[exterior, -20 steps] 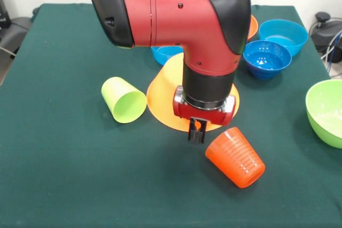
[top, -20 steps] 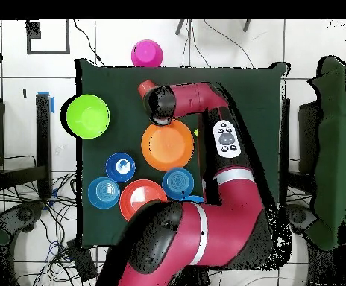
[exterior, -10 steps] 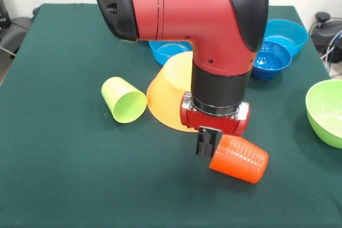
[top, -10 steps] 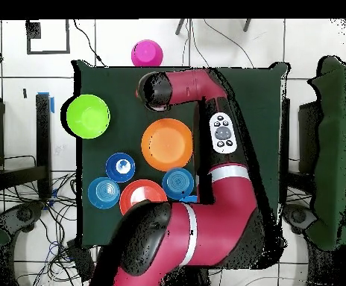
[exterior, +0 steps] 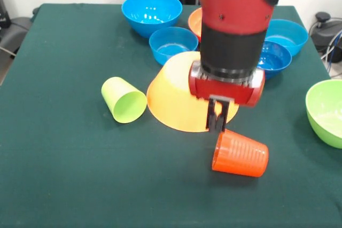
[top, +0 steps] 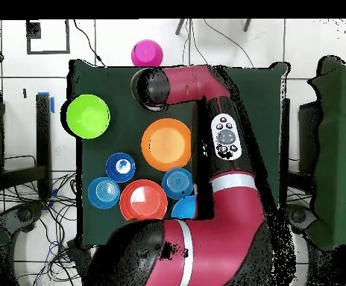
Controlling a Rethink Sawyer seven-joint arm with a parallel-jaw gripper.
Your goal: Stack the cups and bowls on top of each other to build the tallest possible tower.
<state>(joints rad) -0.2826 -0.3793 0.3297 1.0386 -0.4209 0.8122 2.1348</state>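
Observation:
My gripper [exterior: 215,117] hangs in front of the large light-orange bowl [exterior: 173,97], which stands upside down mid-table [top: 166,144]. Its black fingers look shut with nothing between them, and their tips are above the upper left end of the ribbed orange cup [exterior: 240,154]. That cup lies on its side on the cloth. To the left, the lime-green cup [exterior: 124,100] also lies on its side, mouth toward the camera. In the overhead view the arm hides both cups and the gripper.
Blue bowls [exterior: 152,10] [exterior: 172,44] [exterior: 273,57] [exterior: 286,31] and a red-orange bowl [top: 144,201] stand behind the upturned bowl. At the right edge sits a lime-green bowl [exterior: 326,111]. A pink bowl [top: 146,53] sits just past the table's edge.
The arm has swung right and risen in the front view, uncovering the back bowls. The orange cup has been pushed round and now lies side-on below the fingertips.

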